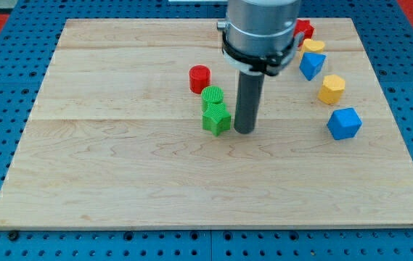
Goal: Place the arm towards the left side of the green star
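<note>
The green star [216, 118] lies near the middle of the wooden board [119, 181]. A green cylinder [212, 96] touches its top side. My tip [244, 131] rests on the board just to the view's right of the green star, very close to it or touching. The dark rod rises from the tip to the grey arm body at the view's top.
A red cylinder [199, 78] sits up-left of the green cylinder. At the view's right are a red block [305, 30], a yellow block [313, 46], a blue block [311, 65], a yellow hexagon [331, 89] and a blue cube [345, 123].
</note>
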Motion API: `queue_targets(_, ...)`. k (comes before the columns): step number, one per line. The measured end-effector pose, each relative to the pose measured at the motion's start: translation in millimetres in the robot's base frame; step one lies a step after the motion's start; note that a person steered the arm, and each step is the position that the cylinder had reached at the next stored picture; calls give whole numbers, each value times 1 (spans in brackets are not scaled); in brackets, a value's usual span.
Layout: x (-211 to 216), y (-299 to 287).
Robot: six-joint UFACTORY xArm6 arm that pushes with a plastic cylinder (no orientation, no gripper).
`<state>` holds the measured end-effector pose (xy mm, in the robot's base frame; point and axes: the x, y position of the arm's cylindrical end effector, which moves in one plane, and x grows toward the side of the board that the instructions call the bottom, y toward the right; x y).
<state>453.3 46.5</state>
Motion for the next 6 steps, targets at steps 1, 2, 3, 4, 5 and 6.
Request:
queue_targets(1, -19, -50)
queue_targets(2, -20, -62)
queue_targets(3, -25, -31)
queue_targets(4, -37, -13)
queue_targets(5, -75, -19)
queue_targets(6, -143, -29)
